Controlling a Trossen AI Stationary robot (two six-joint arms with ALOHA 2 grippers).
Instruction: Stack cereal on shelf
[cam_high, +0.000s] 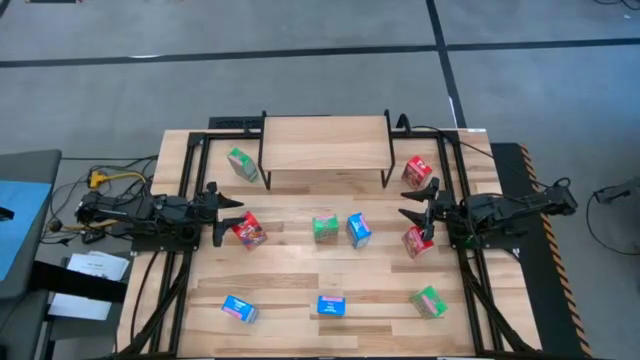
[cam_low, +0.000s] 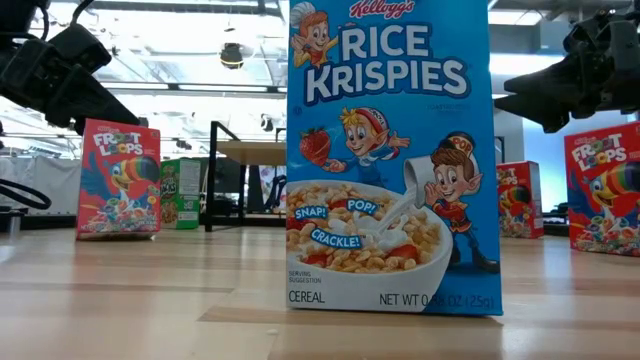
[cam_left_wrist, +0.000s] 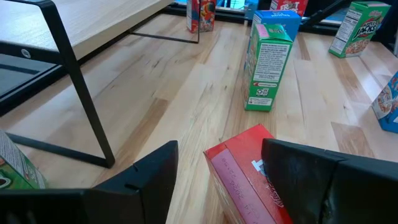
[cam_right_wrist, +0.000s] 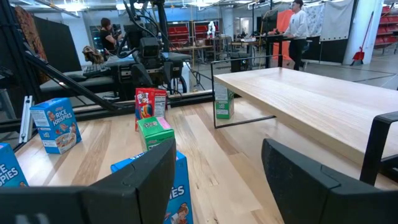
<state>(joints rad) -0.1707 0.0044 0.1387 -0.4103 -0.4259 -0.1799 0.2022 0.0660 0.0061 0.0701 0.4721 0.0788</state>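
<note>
Shelf (cam_high: 325, 143) stands at the table's (cam_high: 290, 285) far edge, its top bare. Open wood lies between the boxes. Left gripper (cam_high: 226, 211), jaws spread, hangs over a red box (cam_high: 249, 230) standing upright, turned at an angle to the slats. Right gripper (cam_high: 418, 203), also spread, hovers between two other red boxes (cam_high: 417, 171) (cam_high: 418, 241), touching neither. Green box (cam_high: 325, 228) stands mid-table.

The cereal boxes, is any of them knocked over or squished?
None looks squished or fallen. The cereal boxes stand scattered at odd angles on the table, and the shelf is bare. Nothing else stands out.
</note>
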